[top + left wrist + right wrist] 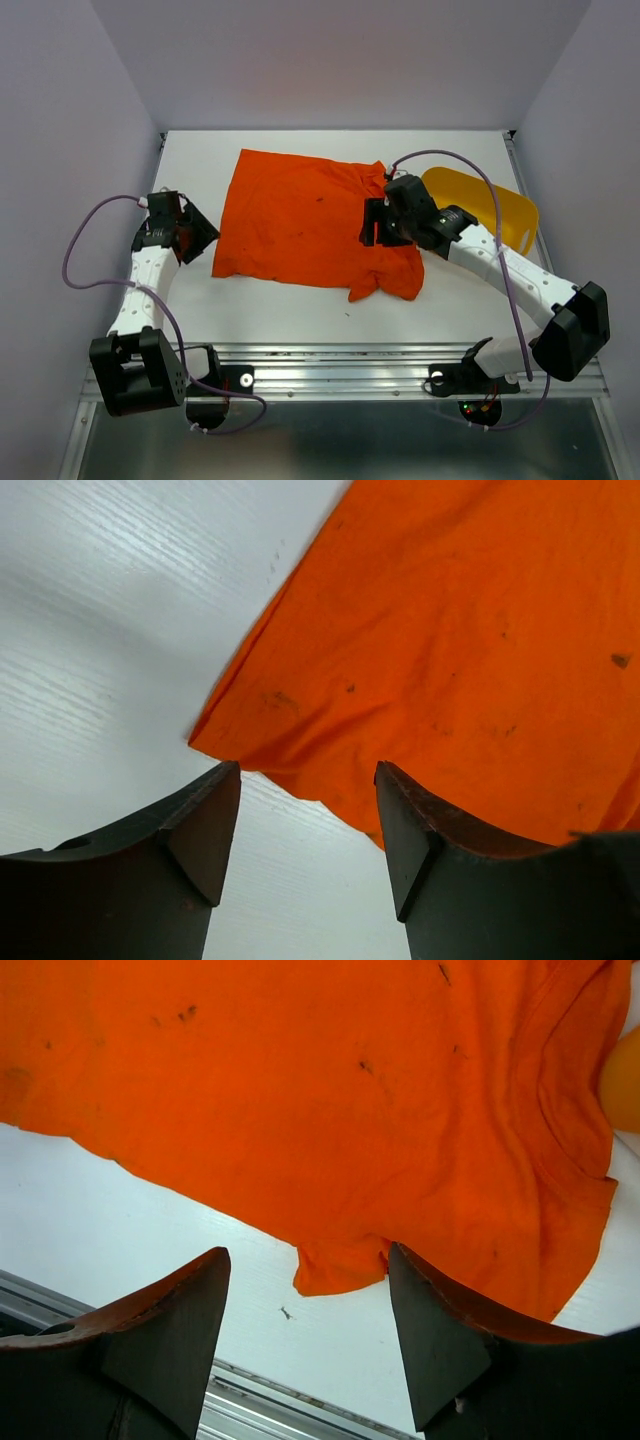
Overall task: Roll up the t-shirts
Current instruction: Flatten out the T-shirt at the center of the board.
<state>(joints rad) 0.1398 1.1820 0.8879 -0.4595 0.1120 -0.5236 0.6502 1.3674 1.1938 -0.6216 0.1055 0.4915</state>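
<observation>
four fingers [200, 830] apart, one t-shirt [300, 215]

Bright, even light; faint soft shadow along the t-shirt [330, 1110].

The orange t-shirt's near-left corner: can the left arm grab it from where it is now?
Probably yes. The left end effector is open right beside the t-shirt at that corner, with only bare table between them and nothing blocking the way.

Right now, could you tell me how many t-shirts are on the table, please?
1: the orange t-shirt lies spread on the table, left of the yellow tub; another could hide beneath.
</observation>
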